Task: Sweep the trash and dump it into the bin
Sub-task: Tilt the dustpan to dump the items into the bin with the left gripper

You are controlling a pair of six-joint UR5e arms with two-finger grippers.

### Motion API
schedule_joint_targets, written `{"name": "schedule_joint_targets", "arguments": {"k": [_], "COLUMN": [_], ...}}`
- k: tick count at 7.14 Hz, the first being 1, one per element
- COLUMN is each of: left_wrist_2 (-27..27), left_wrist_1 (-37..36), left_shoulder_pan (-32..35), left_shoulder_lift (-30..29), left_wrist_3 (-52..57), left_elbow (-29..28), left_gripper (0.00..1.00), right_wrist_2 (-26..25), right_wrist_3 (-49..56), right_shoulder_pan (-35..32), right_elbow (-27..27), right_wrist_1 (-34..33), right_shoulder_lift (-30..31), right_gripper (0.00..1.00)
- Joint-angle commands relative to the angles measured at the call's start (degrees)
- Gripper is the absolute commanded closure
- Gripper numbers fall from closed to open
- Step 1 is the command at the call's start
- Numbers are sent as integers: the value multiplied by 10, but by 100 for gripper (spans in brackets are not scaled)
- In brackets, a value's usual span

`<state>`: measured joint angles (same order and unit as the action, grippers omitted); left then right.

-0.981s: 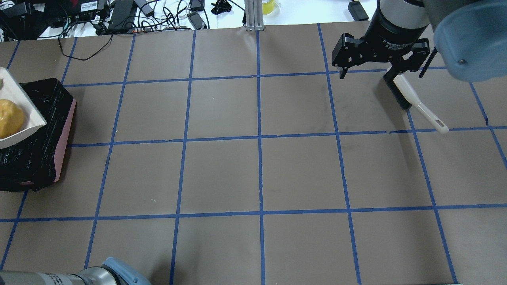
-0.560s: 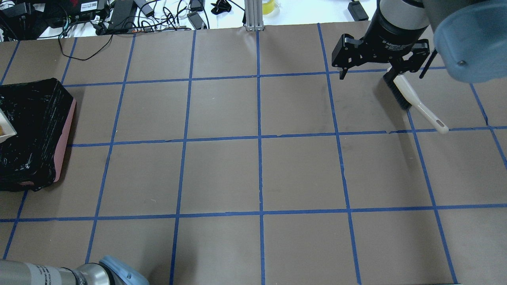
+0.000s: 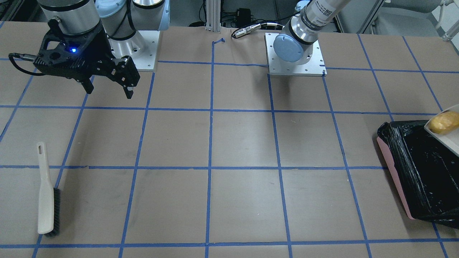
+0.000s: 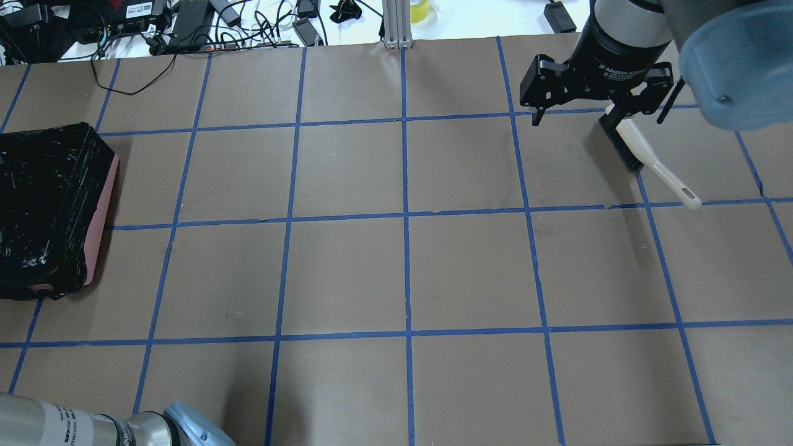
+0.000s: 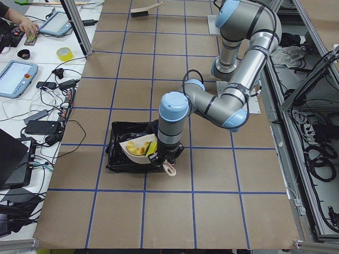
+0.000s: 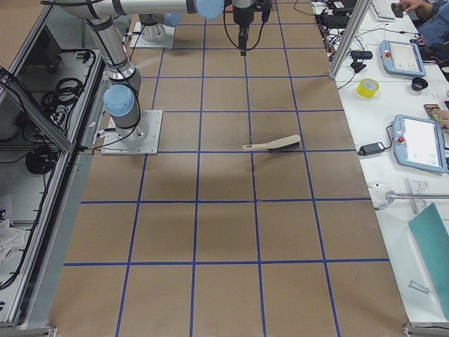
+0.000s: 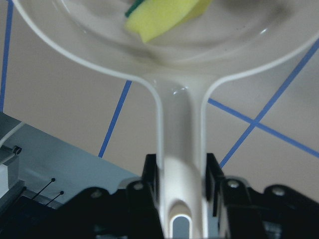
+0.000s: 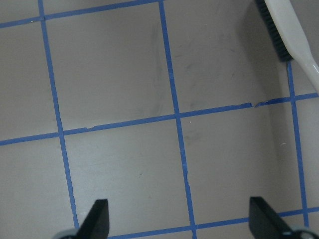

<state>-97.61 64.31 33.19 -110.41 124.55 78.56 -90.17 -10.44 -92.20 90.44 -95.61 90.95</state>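
Observation:
My left gripper [image 7: 180, 172] is shut on the handle of the off-white dustpan [image 7: 174, 114]. The yellow sponge with a green layer [image 7: 164, 15] lies in the pan. The exterior left view shows the dustpan [image 5: 139, 148] held over the pink bin with the black bag [image 5: 119, 159]. In the front view a yellow-brown lump [image 3: 444, 122] sits in the pan's corner [image 3: 444, 140] above the bin [image 3: 419, 168]. This lump is the croissant piece. In the overhead view the bin [image 4: 43, 204] shows without the pan. My right gripper [image 4: 598, 114] is open and empty.
A white hand brush with black bristles [image 4: 650, 155] lies on the table below my right gripper; it also shows in the front view [image 3: 46, 193] and the right wrist view [image 8: 286, 30]. Cables and devices lie beyond the table's far edge [image 4: 186, 25].
The dustpan with the yellow-brown lump has moved left and out of the overhead view, leaving the bin's black bag uncovered there. My right gripper has barely moved.

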Motion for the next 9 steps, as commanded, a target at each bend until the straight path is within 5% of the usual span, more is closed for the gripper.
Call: {"name": "schedule_joint_targets", "arguments": {"k": [1, 8, 9], "left_wrist_2": [-60, -175, -173], "left_wrist_1": [-68, -330, -460], "left_shoulder_pan": [29, 150, 149], "left_shoulder_lift": [-20, -5, -9], "left_wrist_3": [85, 191, 242], "left_elbow": [3, 89, 132], "left_gripper": [100, 100, 100], "right_wrist_2": [0, -2, -2], "right_wrist_3": [1, 4, 4], "right_shoulder_pan": [0, 0, 0], "right_elbow": [0, 0, 0], "right_wrist_1": [2, 3, 3], "right_shoulder_lift": [0, 1, 1], "right_gripper": [0, 0, 0]}}
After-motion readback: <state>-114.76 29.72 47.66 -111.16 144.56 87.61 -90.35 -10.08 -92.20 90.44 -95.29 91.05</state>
